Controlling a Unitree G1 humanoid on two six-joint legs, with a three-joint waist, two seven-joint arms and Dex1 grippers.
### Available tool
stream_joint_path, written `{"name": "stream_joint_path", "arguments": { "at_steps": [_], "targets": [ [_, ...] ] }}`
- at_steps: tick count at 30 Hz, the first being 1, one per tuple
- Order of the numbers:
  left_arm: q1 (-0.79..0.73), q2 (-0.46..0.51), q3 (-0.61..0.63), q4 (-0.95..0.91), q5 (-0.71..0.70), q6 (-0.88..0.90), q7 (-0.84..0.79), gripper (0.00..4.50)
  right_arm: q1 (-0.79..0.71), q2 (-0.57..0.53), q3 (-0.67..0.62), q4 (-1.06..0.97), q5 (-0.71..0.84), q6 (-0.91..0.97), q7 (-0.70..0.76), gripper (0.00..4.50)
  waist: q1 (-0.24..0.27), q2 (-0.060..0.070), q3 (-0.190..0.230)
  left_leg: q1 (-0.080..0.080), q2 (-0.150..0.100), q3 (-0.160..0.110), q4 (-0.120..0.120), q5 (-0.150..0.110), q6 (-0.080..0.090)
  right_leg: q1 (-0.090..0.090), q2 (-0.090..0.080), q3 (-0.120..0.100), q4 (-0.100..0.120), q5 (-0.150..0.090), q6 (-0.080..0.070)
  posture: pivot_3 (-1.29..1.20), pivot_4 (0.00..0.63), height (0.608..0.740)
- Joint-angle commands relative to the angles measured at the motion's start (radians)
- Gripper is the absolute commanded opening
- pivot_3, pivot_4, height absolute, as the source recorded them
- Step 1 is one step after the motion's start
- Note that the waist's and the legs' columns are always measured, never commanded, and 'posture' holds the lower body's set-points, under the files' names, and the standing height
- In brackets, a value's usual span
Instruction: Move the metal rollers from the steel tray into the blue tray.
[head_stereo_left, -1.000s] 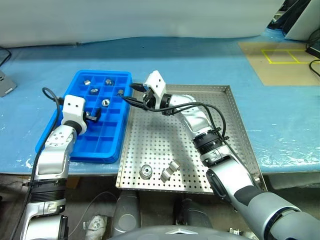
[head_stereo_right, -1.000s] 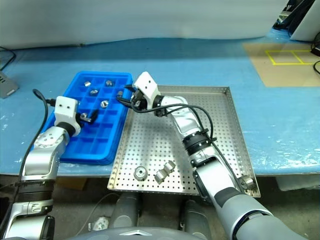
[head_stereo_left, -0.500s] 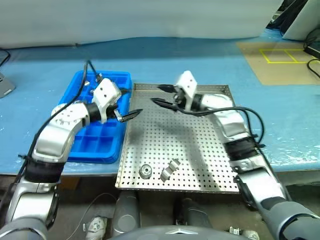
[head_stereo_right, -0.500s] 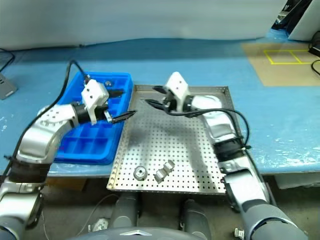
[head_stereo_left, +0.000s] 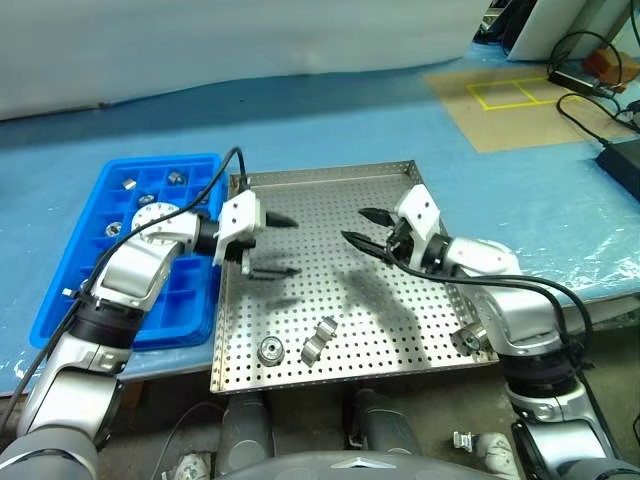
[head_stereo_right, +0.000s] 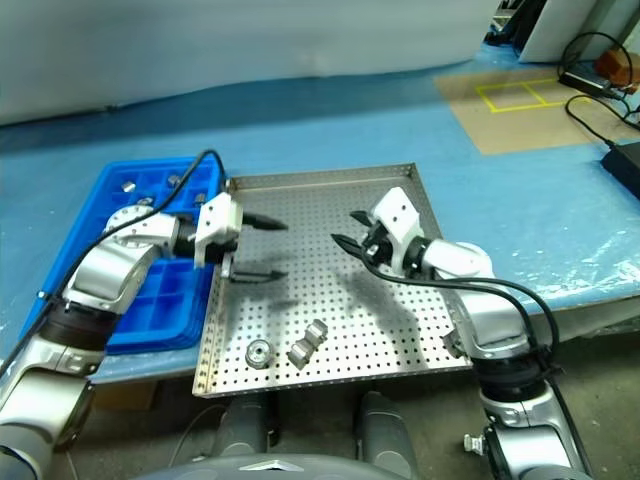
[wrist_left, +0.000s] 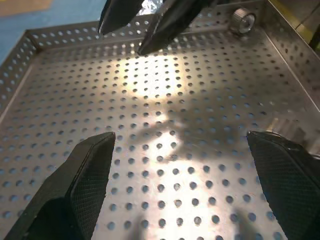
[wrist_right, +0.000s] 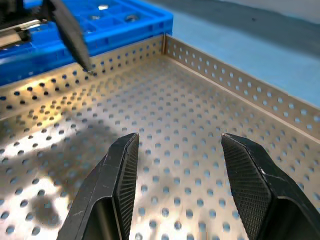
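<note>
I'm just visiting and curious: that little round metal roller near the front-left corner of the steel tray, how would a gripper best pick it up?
Probably from straight above. The roller seems to stand on end on the steel tray, hole facing up, so two fingers could pinch opposite sides of its round rim. Nothing crowds it; the neighbouring rollers lie apart.

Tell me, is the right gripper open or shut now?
Open. The right gripper shows a clear gap between its fingers, with nothing held, above the steel tray.
</note>
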Motion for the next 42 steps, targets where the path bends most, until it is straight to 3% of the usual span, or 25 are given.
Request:
{"name": "stream_joint_path", "arguments": {
  "at_steps": [1, 13, 35, 42],
  "targets": [
    [0.046, 0.045, 0.030, -0.092, -0.036, -0.018, -0.042, 4.44, 0.018, -0.023, -0.026, -0.094, 0.069, 0.056, 0.014, 2.71, 0.000, 0.000, 0.000, 0.002, 0.000, 0.000, 0.000, 0.000, 0.000, 0.001, 0.000, 0.000, 0.000, -0.001, -0.002, -0.20, 0.150, 0.740],
    [0.332, 0.190, 0.059, -0.369, -0.040, -0.008, -0.014, 4.44, 0.015, -0.002, 0.083, -0.072, 0.084, 0.077, 0.006, 2.71, 0.007, 0.000, 0.000, 0.005, 0.000, 0.003, 0.000, 0.000, 0.000, 0.003, 0.000, 0.004, 0.000, -0.003, -0.005, -0.05, 0.150, 0.740],
    [0.304, 0.150, -0.098, -0.328, 0.054, 0.047, 0.048, 4.44, 0.028, -0.028, 0.091, -0.068, 0.057, 0.054, -0.049, 2.71, 0.026, 0.001, 0.000, 0.005, 0.000, 0.003, 0.001, 0.001, 0.000, 0.003, 0.000, 0.004, 0.000, -0.003, -0.005, -0.12, 0.150, 0.740],
    [0.239, 0.115, -0.156, -0.315, 0.083, 0.153, 0.062, 4.44, 0.040, -0.029, 0.093, -0.077, 0.048, 0.047, -0.065, 2.71, 0.026, 0.001, 0.000, 0.005, 0.000, 0.003, 0.001, 0.001, 0.000, 0.003, 0.000, 0.004, 0.000, -0.003, -0.005, -0.13, 0.150, 0.740]
  ]
}}
